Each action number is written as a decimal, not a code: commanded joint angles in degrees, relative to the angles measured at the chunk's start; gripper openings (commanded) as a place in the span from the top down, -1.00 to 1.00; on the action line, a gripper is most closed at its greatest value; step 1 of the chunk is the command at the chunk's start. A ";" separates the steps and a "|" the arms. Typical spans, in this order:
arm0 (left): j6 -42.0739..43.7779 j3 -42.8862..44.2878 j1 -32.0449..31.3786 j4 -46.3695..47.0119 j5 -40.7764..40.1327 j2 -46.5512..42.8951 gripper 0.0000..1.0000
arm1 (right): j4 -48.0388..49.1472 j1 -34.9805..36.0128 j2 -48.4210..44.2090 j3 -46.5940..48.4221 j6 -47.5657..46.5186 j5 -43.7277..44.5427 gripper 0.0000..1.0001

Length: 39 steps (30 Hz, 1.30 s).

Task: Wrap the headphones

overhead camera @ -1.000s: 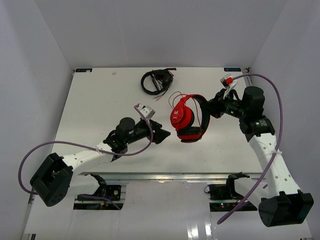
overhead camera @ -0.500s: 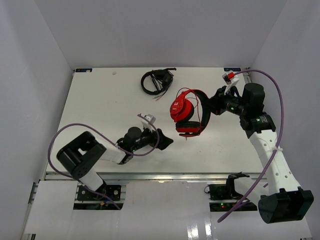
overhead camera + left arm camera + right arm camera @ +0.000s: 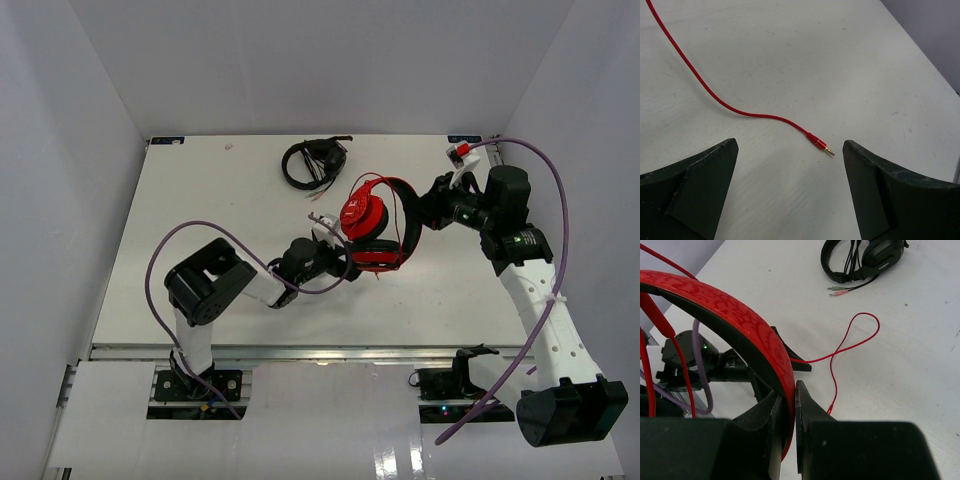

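R hand point(image 3: 789, 405) clenched on headphones point(image 3: 372, 228) headband point(image 3: 740, 325); L hand point(image 3: 790, 145) released, straddling cable plug point(image 3: 821, 145) (on bench point(image 3: 865, 60)). Risk: off-centre closure flicks plug away.

Your left fingers point(image 3: 695, 190) spread wide: bare worktop point(image 3: 790, 40) between them, with only plug point(image 3: 822, 146) lying there, nearer right-hand finger. From it, cable point(image 3: 705, 90) trails to upper left of wrist frame.

Top view: red headphones point(image 3: 372, 235) crowd centre, right fingers point(image 3: 428, 212) clamped on headband. Black headphones point(image 3: 313, 162) upper centre, well apart. Upper left of worktop open to you.
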 commanded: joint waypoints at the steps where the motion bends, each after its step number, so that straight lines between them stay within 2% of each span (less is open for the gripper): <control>1: 4.05 6.15 -0.17 -5.70 -5.40 2.28 -0.90 | 1.67 -0.19 -1.09 3.94 3.63 -1.88 0.85; 7: 4.55 14.80 -0.17 -16.82 -18.62 5.42 -0.77 | 1.63 -0.19 -1.37 4.25 4.40 -2.54 0.85; 11: 3.79 18.15 -0.17 -21.80 -24.85 6.09 -0.78 | 1.58 -0.19 -1.55 4.47 4.76 -2.76 0.85; 16: 3.84 24.14 -0.08 -29.16 -26.49 9.01 -0.78 | 2.01 -0.19 -1.74 4.30 5.37 -3.20 0.85; 20: 2.48 30.24 0.16 -36.15 -26.41 12.74 -0.70 | 1.85 -0.19 -2.14 4.55 5.54 -3.12 0.85; 23: 1.01 31.90 0.44 -38.25 -25.14 13.95 -0.54 | 1.51 -0.19 -2.33 4.98 5.47 -3.12 0.85; 27: -0.12 31.22 0.61 -38.14 -23.90 13.92 -0.02 | 1.35 -0.19 -2.34 4.91 5.41 -2.89 0.85; 33: -0.37 31.61 1.31 -39.30 -20.95 13.79 0.41 | 1.49 -0.19 -2.42 4.91 5.64 -2.85 0.85; 37: 0.49 32.33 1.41 -39.14 -17.57 14.18 0.88 | 1.49 -0.25 -2.19 4.82 5.64 -2.67 0.85; 39: 0.77 32.31 1.49 -38.73 -15.66 14.03 0.99 | 1.41 -0.27 -2.08 4.90 5.48 -2.44 0.85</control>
